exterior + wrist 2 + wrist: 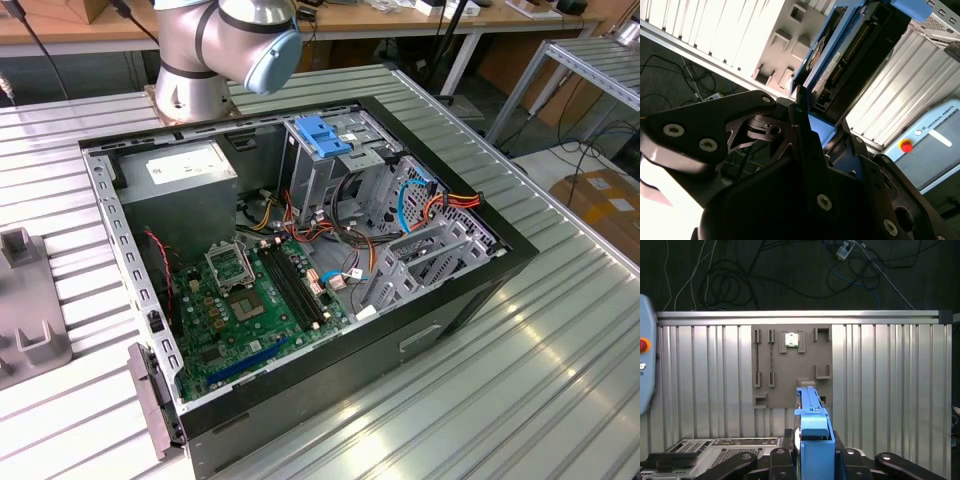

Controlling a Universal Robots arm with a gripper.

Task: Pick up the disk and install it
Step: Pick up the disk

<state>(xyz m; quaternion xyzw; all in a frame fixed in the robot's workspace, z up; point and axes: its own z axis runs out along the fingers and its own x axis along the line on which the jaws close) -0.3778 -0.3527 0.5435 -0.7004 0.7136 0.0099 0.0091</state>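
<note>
Our gripper (pixel 812 457) is clamped on the disk (pixel 811 412), held edge-on between its fingers, with the grey fixture (pixel 790 371) beyond the tip; we judge a firm, untilted hold matters most, rails square to the case (pixel 460 330)

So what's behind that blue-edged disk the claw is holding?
In the first wrist view, a grey slotted holder plate lies on the ribbed metal table behind the disk. The disk, clamped in the gripper, covers part of its edge.
</note>
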